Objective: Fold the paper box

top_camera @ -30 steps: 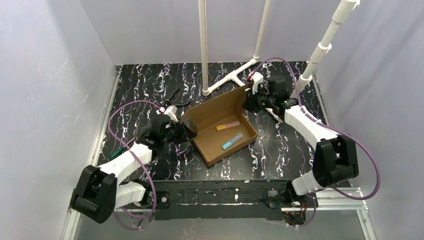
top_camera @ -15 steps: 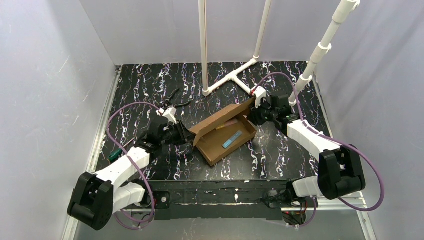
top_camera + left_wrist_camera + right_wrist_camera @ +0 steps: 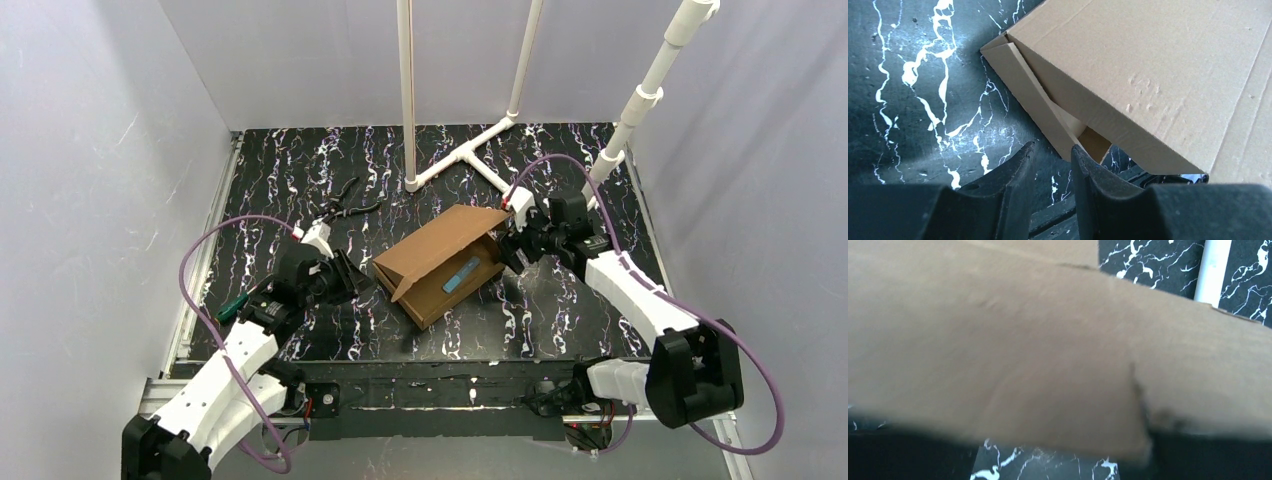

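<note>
A: The paper box sits between the two grippers, its lid tilted half over the tray. On the left gripper the jaws are slightly parted and empty. The side flap has its corner just ahead of them.
B: And the right gripper?
A: It's at the lid's corner. Its wrist view is blurred cardboard, but the jaws are wide open, not pinching.
B: Handling?
A: Likely light, stiff corrugated that bends at the creases and may skid on the table. Take a thin flap or lid edge.
</note>
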Controlling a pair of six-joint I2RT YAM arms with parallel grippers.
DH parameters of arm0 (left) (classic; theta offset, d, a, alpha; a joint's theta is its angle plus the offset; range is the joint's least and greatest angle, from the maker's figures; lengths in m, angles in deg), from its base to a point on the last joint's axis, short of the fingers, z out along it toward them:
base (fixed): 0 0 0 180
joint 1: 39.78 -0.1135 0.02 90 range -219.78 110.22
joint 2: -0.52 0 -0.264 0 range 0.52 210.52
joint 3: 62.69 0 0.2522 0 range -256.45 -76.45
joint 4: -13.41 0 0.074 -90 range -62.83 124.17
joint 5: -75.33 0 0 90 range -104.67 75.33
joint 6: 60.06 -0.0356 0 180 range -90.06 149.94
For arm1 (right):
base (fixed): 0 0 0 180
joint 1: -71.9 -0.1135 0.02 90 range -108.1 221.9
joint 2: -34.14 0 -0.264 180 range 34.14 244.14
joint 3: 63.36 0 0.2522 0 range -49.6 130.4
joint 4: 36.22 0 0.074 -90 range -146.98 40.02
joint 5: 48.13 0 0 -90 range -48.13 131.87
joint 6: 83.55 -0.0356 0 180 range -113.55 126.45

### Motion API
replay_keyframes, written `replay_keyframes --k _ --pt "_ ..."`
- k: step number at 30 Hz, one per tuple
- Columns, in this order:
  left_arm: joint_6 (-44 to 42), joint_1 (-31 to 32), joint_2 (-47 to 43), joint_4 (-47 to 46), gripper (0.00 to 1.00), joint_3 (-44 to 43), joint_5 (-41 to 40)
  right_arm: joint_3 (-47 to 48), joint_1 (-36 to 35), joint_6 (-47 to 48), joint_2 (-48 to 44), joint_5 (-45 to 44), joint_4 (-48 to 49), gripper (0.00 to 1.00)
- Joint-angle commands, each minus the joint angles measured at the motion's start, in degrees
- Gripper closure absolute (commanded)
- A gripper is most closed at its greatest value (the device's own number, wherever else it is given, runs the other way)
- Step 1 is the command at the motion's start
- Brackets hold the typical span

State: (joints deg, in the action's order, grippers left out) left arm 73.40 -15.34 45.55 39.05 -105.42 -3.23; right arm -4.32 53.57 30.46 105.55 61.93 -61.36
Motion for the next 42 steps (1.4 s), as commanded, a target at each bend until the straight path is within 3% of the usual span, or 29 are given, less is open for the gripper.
replay_keyframes --k 1,6,10,13,21,28,31,34,37,42 --pt "-2.33 -0.36 -1.81 5.09 0.68 -3.46 -2.12 -1.07 0.76 9.10 -4.79 -0.39 -8.65 0.09" --pt "-8.06 -0.44 2.01 1.60 0.56 -9.22 4.78 -2.64 2.48 20.25 -10.43 -2.40 -18.79 0.09" --pt "-10.97 -0.17 10.29 -1.53 0.58 -16.45 15.87 -2.92 4.08 25.81 -15.92 -3.26 -26.83 0.08" --pt "-10.91 2.96 16.98 -0.99 0.64 -21.02 19.44 -2.53 5.26 27.65 -19.20 -4.00 -31.15 0.08" --pt "-14.80 18.44 29.81 -0.02 0.68 -20.73 10.68 -0.57 10.73 27.85 -22.12 -6.83 -35.18 0.08" --pt "-16.93 19.59 42.70 -0.08 0.68 -19.19 3.56 2.52 11.99 24.31 -21.20 -2.27 -36.11 0.10" --pt "-17.78 19.59 42.79 0.70 0.67 -20.96 2.99 4.47 11.92 23.33 -18.85 2.55 -36.42 0.10" --pt "-18.06 19.60 38.79 1.34 0.67 -23.47 2.38 8.72 11.68 23.57 -13.54 13.07 -37.59 0.12" --pt "-17.70 19.59 33.40 1.54 0.65 -24.76 0.43 12.50 7.76 17.37 -6.48 19.38 -32.24 0.22" --pt "-16.72 19.23 23.94 0.96 0.63 -20.88 -2.76 15.61 -2.10 7.75 6.14 9.29 -20.64 0.56"
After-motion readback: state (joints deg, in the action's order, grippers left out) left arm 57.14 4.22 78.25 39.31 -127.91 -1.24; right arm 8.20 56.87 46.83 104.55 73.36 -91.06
